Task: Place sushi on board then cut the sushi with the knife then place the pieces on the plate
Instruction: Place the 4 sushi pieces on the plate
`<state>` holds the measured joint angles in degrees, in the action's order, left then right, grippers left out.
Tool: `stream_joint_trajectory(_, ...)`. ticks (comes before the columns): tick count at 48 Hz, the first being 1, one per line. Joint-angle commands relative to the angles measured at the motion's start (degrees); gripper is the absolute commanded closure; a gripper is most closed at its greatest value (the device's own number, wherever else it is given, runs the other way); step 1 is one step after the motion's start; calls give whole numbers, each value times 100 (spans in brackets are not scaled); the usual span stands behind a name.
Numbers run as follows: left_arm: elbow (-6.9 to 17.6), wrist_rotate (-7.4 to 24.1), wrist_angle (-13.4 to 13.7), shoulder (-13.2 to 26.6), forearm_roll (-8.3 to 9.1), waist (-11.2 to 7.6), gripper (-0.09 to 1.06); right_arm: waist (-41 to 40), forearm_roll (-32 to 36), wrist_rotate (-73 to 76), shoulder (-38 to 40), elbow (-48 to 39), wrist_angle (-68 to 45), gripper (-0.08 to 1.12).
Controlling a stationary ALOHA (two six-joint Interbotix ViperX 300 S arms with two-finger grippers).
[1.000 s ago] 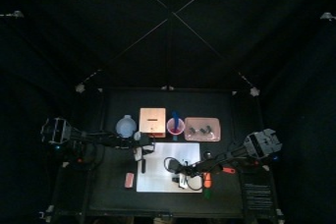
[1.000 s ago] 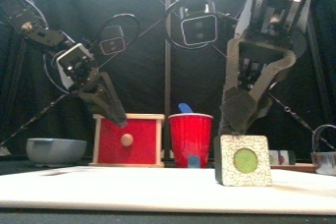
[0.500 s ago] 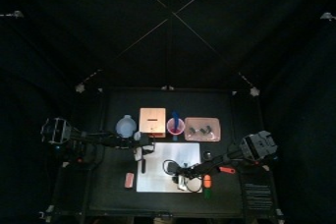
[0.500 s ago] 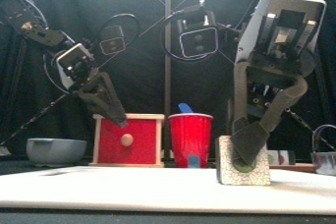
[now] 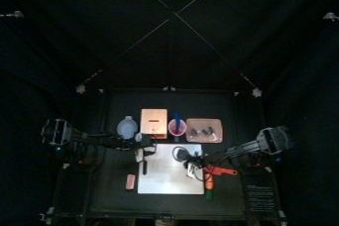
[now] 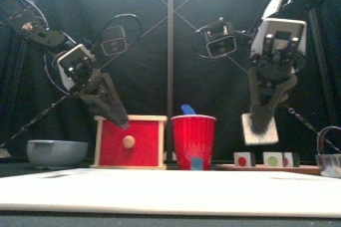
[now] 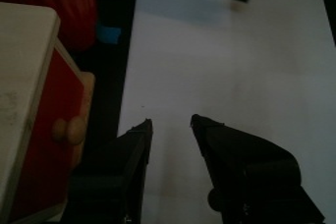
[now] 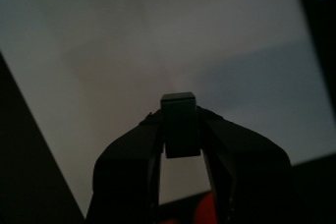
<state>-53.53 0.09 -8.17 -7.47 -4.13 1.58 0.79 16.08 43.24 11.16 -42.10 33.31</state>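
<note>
My right gripper (image 6: 266, 112) is shut on one sushi piece (image 6: 258, 126) and holds it tilted in the air, well above the white cutting board (image 6: 147, 193). In the right wrist view the piece (image 8: 180, 126) shows as a dark block between the jaws, with the board (image 8: 118, 51) below. Three cut pieces (image 6: 273, 158) stand on the pink plate (image 5: 203, 129) at the back right. A blue knife (image 6: 186, 110) sticks out of the red cup (image 6: 194, 141). My left gripper (image 7: 168, 130) hangs open and empty over the board's left part.
The wooden box with a red drawer front (image 6: 131, 141) and the blue-grey bowl (image 6: 56, 151) stand behind the board on the left. A small red thing (image 5: 130, 180) lies left of the board, another (image 5: 221, 170) by its right edge.
The sushi piece stood on the board; my right gripper closed on it, lifted it off and carried it up and to the right. The left arm has not moved.
</note>
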Motion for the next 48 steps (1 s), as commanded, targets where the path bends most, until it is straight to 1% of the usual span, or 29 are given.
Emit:
stream_joint_trajectory(1, 88, 9, -44, -18, -18, 0, 19, -809, 202, -35, 545, -167, 97, 47)
stream_joint_trajectory(5, 88, 9, -44, -18, -18, 0, 19, -1477, 448, -70, 668, -272, 53, 47)
stream_joint_trajectory(11, 97, 0, -44, -9, -18, 0, 19, -2303, 729, -62, 536, -343, -237, 47)
stream_joint_trajectory(21, 105, -18, -44, -9, -18, -9, 19, -3059, 817, -70, -9, -413, -870, 46)
stream_joint_trajectory(31, 114, -18, -44, -9, -88, -70, 19, -3208, 861, -70, -773, -325, -1072, 45)
stream_joint_trajectory(35, 123, -18, -44, -9, -79, -79, 19, -3208, 861, -70, -940, -290, -1072, 42)
stream_joint_trajectory(42, 185, -9, -44, -18, -79, -88, 19, -3217, 870, -79, -1002, -299, -1063, 35)
stream_joint_trajectory(48, 237, 26, -44, -9, -44, -105, 19, -3217, 940, -79, -853, -272, -1037, 28)
